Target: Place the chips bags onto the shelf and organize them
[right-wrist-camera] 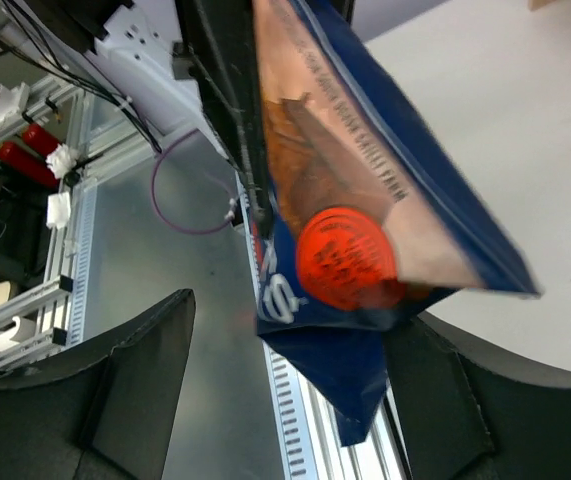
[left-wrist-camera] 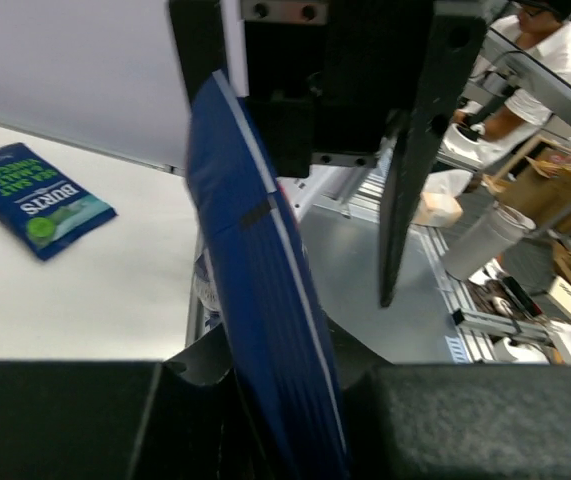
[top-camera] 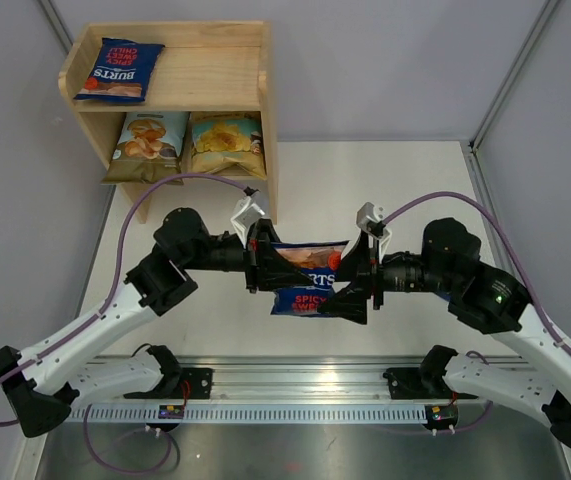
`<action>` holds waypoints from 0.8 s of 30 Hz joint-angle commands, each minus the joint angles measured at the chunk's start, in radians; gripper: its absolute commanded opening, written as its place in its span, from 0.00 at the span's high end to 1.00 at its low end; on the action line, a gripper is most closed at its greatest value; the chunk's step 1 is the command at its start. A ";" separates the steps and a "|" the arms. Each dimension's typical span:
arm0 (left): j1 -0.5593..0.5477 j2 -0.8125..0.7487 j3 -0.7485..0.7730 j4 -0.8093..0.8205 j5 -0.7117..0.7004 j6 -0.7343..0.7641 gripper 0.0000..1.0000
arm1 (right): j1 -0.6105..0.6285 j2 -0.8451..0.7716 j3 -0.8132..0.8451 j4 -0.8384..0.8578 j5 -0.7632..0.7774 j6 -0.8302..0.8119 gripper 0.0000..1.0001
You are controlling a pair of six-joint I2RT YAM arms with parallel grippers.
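Clamped left gripper (top-camera: 262, 258), spread right gripper (top-camera: 351, 286)

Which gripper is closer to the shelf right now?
Left. The left gripper sits just in front of the right side panel of the shelf; the right gripper is farther off to the right, beyond the Burts bag between them.
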 commanded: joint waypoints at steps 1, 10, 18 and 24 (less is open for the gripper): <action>0.004 0.005 0.057 0.117 0.141 -0.072 0.81 | -0.002 0.015 0.043 -0.068 0.001 -0.057 0.20; 0.016 -0.012 0.085 0.044 0.141 -0.020 0.87 | -0.003 -0.124 0.014 -0.101 0.320 -0.034 0.17; 0.016 0.043 0.109 0.169 0.195 -0.123 0.87 | -0.003 -0.051 -0.036 0.108 -0.069 0.095 0.12; 0.016 0.067 0.134 0.173 0.198 -0.175 0.87 | -0.002 -0.019 -0.058 0.240 -0.143 0.163 0.12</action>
